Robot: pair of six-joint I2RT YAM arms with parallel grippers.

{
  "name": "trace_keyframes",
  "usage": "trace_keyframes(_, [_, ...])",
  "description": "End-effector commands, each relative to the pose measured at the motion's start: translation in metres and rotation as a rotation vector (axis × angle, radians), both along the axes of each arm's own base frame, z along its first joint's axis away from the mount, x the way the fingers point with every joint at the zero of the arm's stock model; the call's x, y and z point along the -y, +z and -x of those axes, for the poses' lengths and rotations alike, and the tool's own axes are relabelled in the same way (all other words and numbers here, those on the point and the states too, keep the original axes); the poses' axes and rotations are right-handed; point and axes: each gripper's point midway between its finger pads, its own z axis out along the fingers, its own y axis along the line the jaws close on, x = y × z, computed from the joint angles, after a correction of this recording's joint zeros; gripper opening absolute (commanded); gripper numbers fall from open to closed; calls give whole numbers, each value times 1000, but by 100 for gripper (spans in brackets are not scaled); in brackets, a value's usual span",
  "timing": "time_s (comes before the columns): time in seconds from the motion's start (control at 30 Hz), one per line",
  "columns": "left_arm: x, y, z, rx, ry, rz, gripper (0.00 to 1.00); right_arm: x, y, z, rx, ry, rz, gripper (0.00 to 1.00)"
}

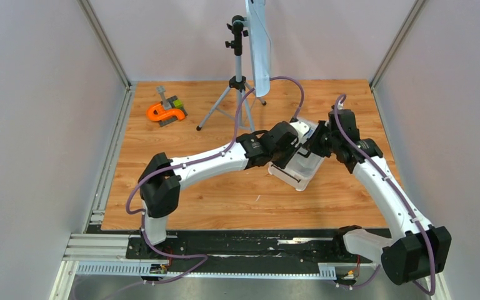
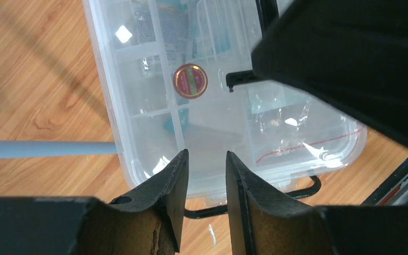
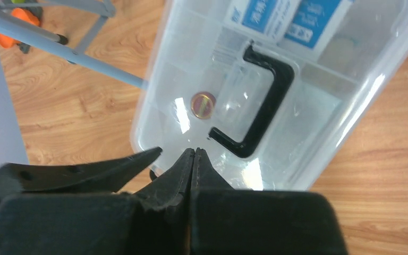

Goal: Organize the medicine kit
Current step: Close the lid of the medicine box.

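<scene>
Here the clear-lidded medicine kit [image 1: 300, 167] shows blue packets [image 3: 292, 16]; left tool [image 2: 206, 154] parted, empty; right tool [image 3: 194, 151] closed, empty.

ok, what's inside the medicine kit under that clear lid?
Through the lid: divided tray, blue-and-white packets, a round red-gold disc or sticker. Contents below the tray and behind the black handle are hidden; glare blurs the rest.

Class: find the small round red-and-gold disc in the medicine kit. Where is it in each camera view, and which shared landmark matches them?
Top external: the disc cannot be made out; the medicine kit shows only in part.
Left wrist: the round red-and-gold disc is at upper centre.
Right wrist: the disc is near the centre, left of the handle.
Shared landmark: the black handle, its end close beside the disc in both wrist views.
</scene>
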Motion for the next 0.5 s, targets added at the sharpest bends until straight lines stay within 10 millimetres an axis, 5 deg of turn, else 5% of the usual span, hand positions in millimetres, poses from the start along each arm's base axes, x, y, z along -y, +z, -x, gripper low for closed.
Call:
trace_keyframes(0.0, [-20,24,7,-3,43,34,42,4,19,-9,46,22,46,0])
trace_keyframes(0.13, [-31,55,16,22,33,99,43,1,14,-6,28,43,39,0])
trace_keyframes(0.47, [-42,54,67,-69,-79,145,42,-22,-4,1,-49,154,85,0])
